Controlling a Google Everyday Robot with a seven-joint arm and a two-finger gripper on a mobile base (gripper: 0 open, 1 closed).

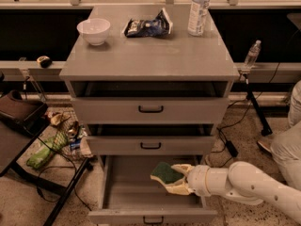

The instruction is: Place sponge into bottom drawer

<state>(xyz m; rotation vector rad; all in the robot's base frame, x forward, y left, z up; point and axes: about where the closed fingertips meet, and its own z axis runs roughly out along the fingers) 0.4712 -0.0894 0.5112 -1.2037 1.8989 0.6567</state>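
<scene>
The sponge (165, 172), dark green face up, is held between my gripper's pale fingers (176, 188). My gripper (170, 179) reaches in from the right on a white arm and holds the sponge over the open bottom drawer (123, 192), inside its right half and above its floor. The bottom drawer is pulled out, with its black bar handle (153, 219) at the front edge. The two shallower drawers above it are shut or nearly shut.
On the cabinet top stand a white bowl (93, 30), a dark snack bag (146, 26) and a water bottle (198, 10). Clutter, cables and a green item (43, 152) lie on the floor at left. A stand with a small bottle (251, 55) is at right.
</scene>
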